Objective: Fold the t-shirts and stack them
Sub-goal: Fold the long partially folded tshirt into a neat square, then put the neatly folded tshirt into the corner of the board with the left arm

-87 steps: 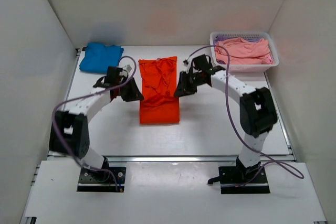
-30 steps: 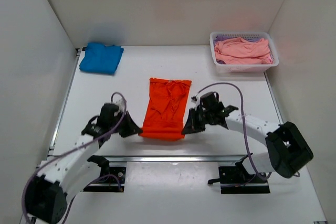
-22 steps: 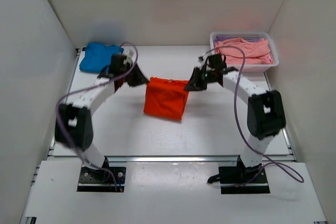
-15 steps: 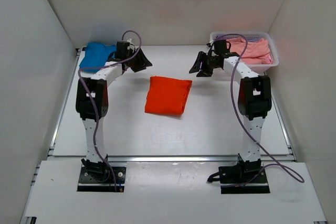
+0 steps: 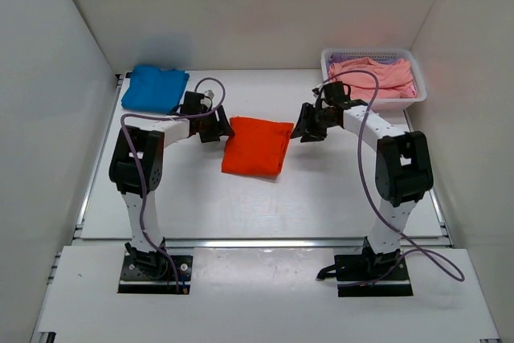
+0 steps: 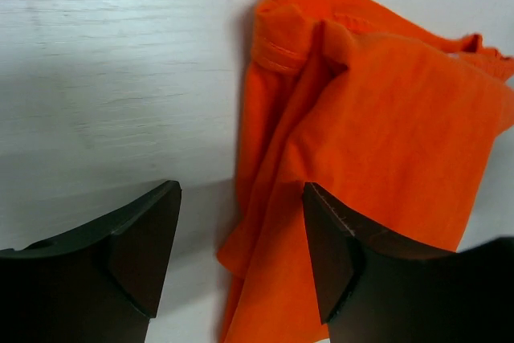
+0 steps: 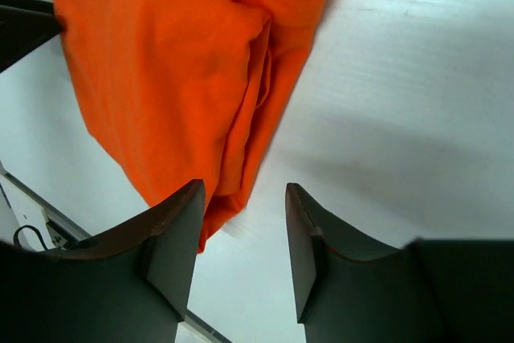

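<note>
From above, the orange t-shirt (image 5: 257, 146) lies folded into a rough rectangle on the white table (image 5: 185, 194), around its middle and somewhat toward the far edge. The left pincer (image 5: 217, 127) sits at the fold's far left corner and the right pincer (image 5: 304, 124) just off its far right corner, both low over the table. The blue t-shirt (image 5: 155, 88) lies folded in the far left corner, well apart from the orange one. Pale pink t-shirts (image 5: 371, 76) fill the white lattice basket (image 5: 374, 103) in the far right corner. A broad bare stretch of table runs from the orange fold to the near edge, with bare strips to either side of it. White walls (image 5: 48, 118) close the left, far and right sides.

In the left wrist view, the left pincer (image 6: 241, 198) stands wide. The rumpled corner of the orange t-shirt (image 6: 385, 102) lies flat on the table (image 6: 120, 54), with its edge running into the gap. One of the fingers (image 6: 144, 247) is over bare table and the other over cloth; nothing is gripped.

In the right wrist view, the right pincer (image 7: 243, 198) is parted. The side edge of the orange t-shirt (image 7: 161, 62) ends by one finger and bare table (image 7: 401, 78) lies under the other. It holds nothing.
</note>
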You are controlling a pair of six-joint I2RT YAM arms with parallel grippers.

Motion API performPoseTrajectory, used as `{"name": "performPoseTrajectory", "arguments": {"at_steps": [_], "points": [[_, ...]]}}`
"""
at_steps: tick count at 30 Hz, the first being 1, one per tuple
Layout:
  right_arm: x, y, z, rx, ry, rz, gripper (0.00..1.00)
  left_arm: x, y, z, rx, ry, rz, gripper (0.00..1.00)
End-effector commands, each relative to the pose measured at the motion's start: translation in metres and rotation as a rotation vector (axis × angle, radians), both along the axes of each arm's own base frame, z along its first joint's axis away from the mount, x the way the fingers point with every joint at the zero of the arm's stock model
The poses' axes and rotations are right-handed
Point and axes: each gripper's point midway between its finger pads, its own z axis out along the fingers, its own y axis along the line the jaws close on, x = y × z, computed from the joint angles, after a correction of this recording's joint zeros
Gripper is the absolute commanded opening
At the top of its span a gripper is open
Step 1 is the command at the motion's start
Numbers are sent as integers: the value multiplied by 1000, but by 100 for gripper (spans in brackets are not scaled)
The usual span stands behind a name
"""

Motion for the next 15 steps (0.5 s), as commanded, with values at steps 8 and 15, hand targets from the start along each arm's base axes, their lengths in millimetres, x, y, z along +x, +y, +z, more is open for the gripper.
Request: {"name": "performPoseTrajectory", "arguments": {"at_steps": [8,15], "points": [[-26,-19,35,67,-111,-42,40,-21,-35,-20,227,9,-126,73],[-28,-28,53,96,-160,-53,39,-36,-29,-46,453,137,-222,31]]}}
